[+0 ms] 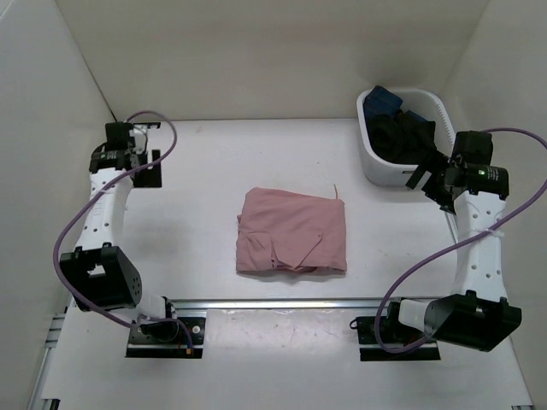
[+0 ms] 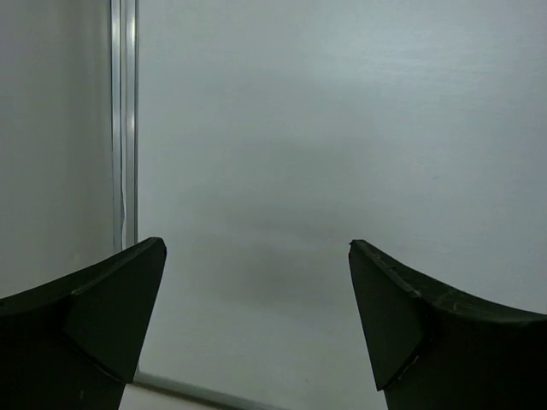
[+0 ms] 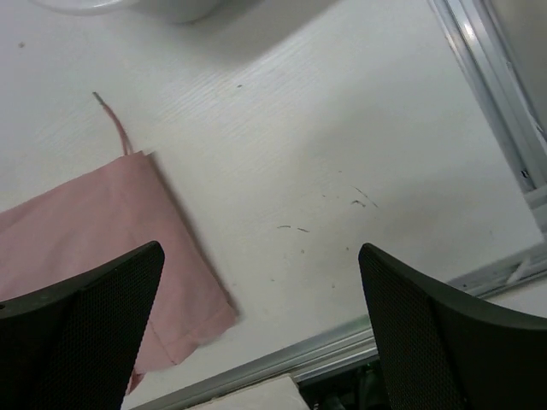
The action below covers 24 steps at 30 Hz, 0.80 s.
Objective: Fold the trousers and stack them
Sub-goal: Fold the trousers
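trousers (image 1: 292, 231) folded, mid-table; left gripper (image 2: 256, 248) and right gripper (image 3: 261, 248) both wide apart, empty.
judgement: fold looks done bar tidying. a loose flap lies at the near edge, so pinch it low and tuck it flat, drawstring (image 3: 115, 124) included. inner layers hidden; left wrist view shows mostly bare table; basket (image 1: 376, 162) contents partly hidden.

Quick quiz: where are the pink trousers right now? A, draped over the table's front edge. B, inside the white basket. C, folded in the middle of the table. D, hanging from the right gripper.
C: the trousers lie folded in a flat rectangle in the middle of the table, and the white basket holds only dark garments.
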Each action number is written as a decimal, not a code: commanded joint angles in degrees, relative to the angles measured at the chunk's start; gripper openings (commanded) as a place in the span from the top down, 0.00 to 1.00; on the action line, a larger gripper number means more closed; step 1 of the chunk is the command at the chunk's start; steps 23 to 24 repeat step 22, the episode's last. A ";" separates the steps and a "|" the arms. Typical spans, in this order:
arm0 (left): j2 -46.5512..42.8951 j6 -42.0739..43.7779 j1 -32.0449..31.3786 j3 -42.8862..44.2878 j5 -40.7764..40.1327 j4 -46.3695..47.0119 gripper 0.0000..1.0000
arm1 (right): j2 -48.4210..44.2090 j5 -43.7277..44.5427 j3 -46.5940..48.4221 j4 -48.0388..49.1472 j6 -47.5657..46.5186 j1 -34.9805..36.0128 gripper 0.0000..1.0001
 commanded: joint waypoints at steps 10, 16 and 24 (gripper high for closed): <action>-7.91 -4.09 13.28 -8.43 2.75 -6.99 0.00 | -0.78 4.34 -0.35 -3.23 -2.65 -1.31 0.01; -7.91 -4.62 13.28 -8.42 3.28 -7.52 0.00 | -2.62 5.57 -0.35 -3.23 -2.65 -1.31 0.01; -7.91 -4.62 13.28 -8.42 3.28 -8.05 0.00 | -4.38 7.50 -1.41 -3.23 -2.74 -1.31 0.01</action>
